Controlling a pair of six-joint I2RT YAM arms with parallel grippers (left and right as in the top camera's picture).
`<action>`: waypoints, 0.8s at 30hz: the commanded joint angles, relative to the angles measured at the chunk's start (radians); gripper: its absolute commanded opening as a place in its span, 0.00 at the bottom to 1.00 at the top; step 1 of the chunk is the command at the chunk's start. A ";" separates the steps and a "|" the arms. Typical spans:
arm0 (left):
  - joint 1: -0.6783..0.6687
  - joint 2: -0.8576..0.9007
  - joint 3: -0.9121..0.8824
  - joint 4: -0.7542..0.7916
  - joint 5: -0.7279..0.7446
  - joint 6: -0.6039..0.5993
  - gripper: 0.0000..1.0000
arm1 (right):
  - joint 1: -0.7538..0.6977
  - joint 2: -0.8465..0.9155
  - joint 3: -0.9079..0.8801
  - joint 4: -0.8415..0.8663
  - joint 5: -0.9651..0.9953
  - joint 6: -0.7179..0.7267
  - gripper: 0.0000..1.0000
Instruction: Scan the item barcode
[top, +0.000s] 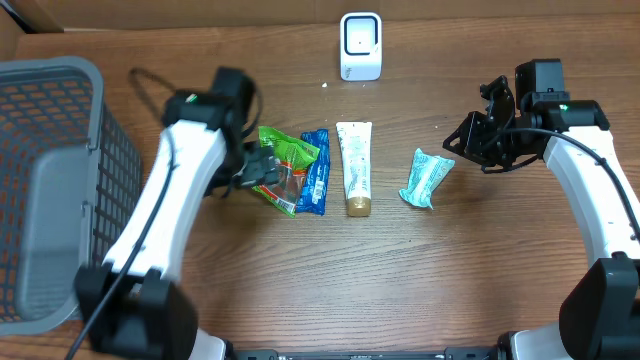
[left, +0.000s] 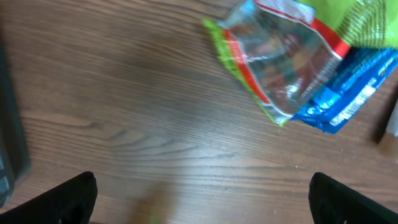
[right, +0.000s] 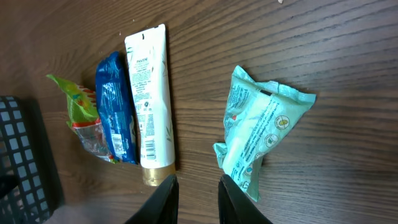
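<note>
Several items lie in a row on the wooden table: a green snack bag (top: 285, 160) (left: 280, 62), a blue pack (top: 315, 172) (left: 348, 93), a white tube with a gold cap (top: 354, 165) (right: 148, 99) and a teal pack (top: 428, 178) (right: 261, 130). A white barcode scanner (top: 360, 45) stands at the back. My left gripper (top: 262, 170) (left: 202, 199) hangs wide open beside the green bag, holding nothing. Right of the teal pack and above the table, my right gripper (top: 470, 140) (right: 198, 199) has its jaws only a narrow gap apart, with bare wood between them.
A grey mesh basket (top: 50, 180) fills the left side of the table, and its edge shows in the right wrist view (right: 18, 155). A black cable loops behind the left arm.
</note>
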 joint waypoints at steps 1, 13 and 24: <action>0.072 -0.175 -0.074 0.043 0.029 0.037 0.99 | 0.005 0.010 -0.003 0.011 0.004 -0.005 0.24; 0.329 -0.299 -0.195 0.030 0.079 0.284 1.00 | 0.005 0.010 -0.003 0.012 0.003 -0.005 0.24; 0.385 -0.299 -0.195 0.028 0.030 0.494 0.75 | 0.005 0.010 -0.003 0.030 0.004 -0.005 0.26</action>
